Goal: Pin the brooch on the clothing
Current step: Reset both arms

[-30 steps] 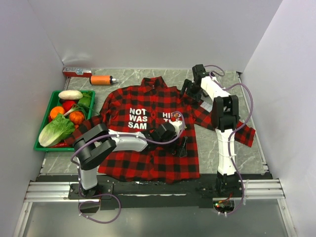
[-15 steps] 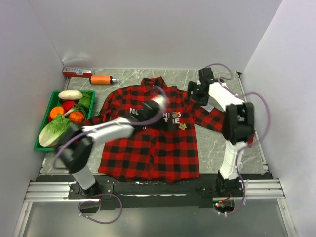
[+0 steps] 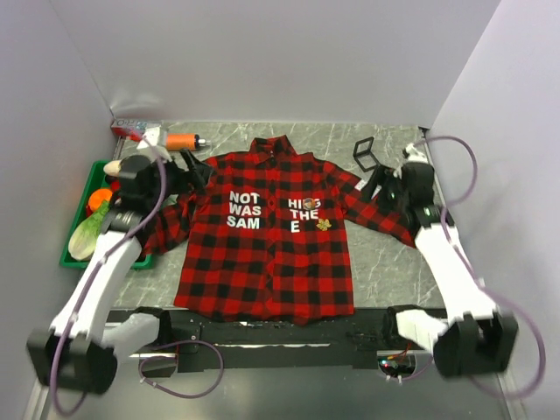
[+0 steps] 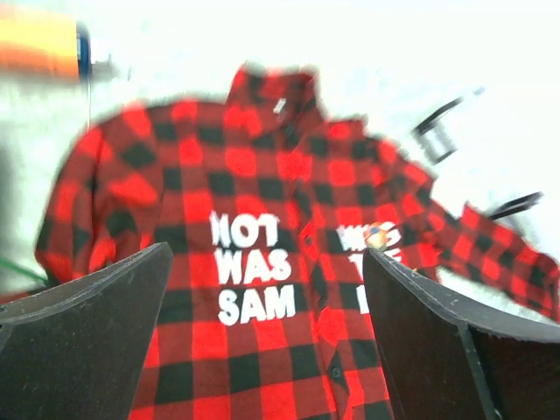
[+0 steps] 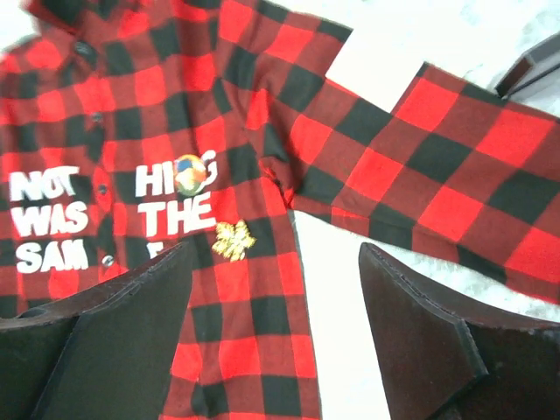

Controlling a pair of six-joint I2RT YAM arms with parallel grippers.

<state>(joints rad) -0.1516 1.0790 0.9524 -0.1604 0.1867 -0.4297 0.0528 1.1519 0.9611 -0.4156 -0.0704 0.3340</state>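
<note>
Lying flat on the grey marbled bench (image 3: 385, 262), the red-and-black plaid shirt (image 3: 262, 258) bears a gold leaf-shaped brooch (image 3: 324, 225) on its chest, seemingly pinned. Beside its sleeves the left tool (image 3: 194, 168) and right tool (image 3: 383, 185) hang released, with nothing to hold.

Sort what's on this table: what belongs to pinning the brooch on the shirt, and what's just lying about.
For the job:
- plaid shirt, spread flat
- gold leaf brooch, on the shirt's chest by the white lettering

Just lying about:
- green tray of vegetables, left of the shirt
- orange tube, at the far edge
- small black frame, beyond the shirt's sleeve
</note>
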